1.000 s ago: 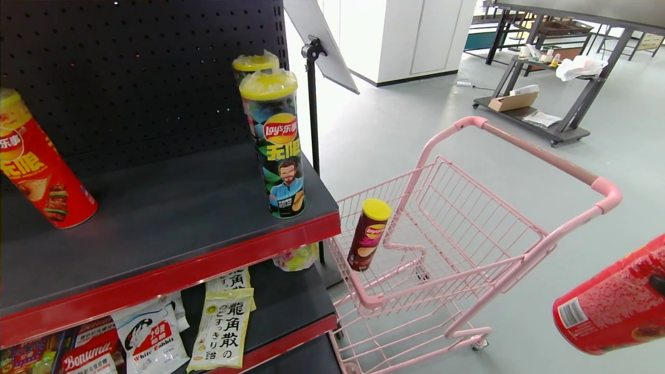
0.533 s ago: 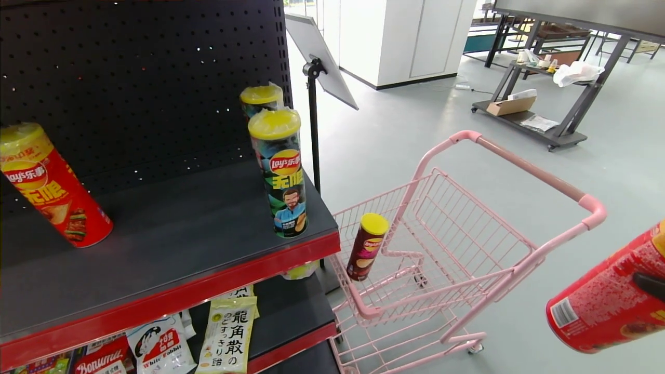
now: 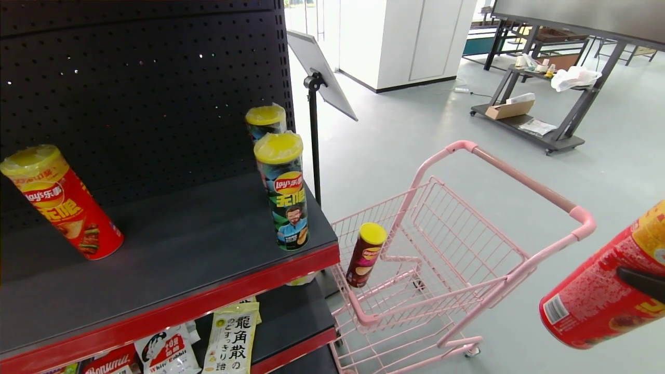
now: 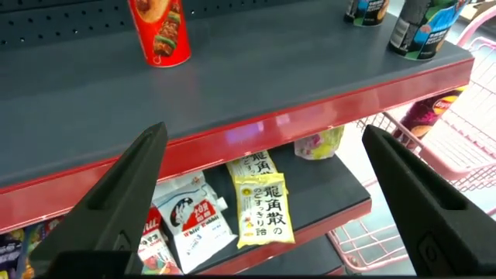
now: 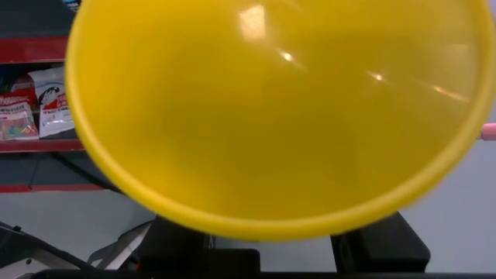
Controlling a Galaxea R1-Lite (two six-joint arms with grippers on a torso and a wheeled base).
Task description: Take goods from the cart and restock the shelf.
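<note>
My right gripper (image 3: pixel 646 289) is shut on a red chip can (image 3: pixel 597 298), held tilted in the air to the right of the pink cart (image 3: pixel 519 179). The can's yellow lid (image 5: pixel 271 108) faces the right wrist camera. A maroon chip can (image 3: pixel 366 254) leans in the cart's near left corner. On the grey upper shelf (image 3: pixel 182 259) stand a red can (image 3: pixel 65 205) at the left and two dark cans (image 3: pixel 283 192) at the right end, one behind the other. My left gripper (image 4: pixel 263 205) is open, level with the shelf's red front edge (image 4: pixel 256 128).
Snack bags (image 3: pixel 231 337) lie on the lower shelf. A black pegboard (image 3: pixel 145 88) backs the shelf. A sign on a black stand (image 3: pixel 314 88) rises between shelf and cart. A wheeled rack (image 3: pixel 540 117) stands far across the grey floor.
The head camera has moved, so the shelf and cart sit lower in the picture. The red can in my right gripper has stayed at about the same height relative to the cart.
</note>
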